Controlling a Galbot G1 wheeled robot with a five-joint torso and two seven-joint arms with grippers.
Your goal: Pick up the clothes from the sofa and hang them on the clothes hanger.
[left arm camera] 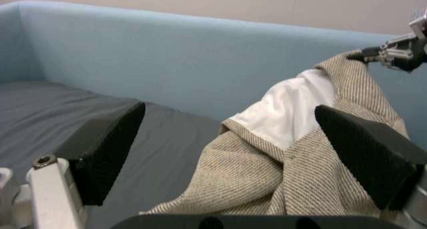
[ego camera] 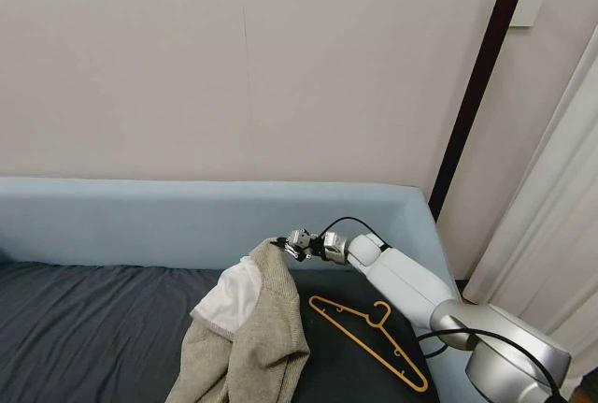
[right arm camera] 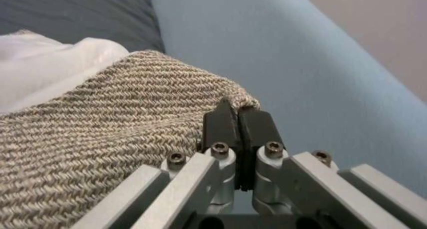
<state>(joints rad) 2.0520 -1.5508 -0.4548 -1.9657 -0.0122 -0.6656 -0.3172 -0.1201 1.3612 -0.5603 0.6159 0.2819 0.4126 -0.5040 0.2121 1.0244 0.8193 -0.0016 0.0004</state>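
Pale bare wall rises behind a light blue sofa (ego camera: pixel 140 221) with a dark grey seat, and a dark rack post (ego camera: pixel 476 85) stands off past the sofa's end on the robot's right. The right gripper (ego camera: pixel 297 246) is closed tight, its two black pads pinching a fold at the top edge of the tweed garment (ego camera: pixel 266 328). From that pinch the cloth hangs down and away, so its long axis runs from the gripper towards the seat, with the white lining turned outward just under the pinched edge. The lower part lies heaped on the seat. An orange hanger (ego camera: pixel 369 333) lies flat on the seat just below the right forearm, beside the garment but apart from it, one shoulder end nearer the gripper. The left gripper (left arm camera: pixel 228 111) is spread wide and holds nothing. The garment lies straight ahead of it, between the lines of its two fingers, with the tweed nearest. By my judgement the left arm is the free one for the hanger or the collar. No brand, label or writing can be read anywhere.
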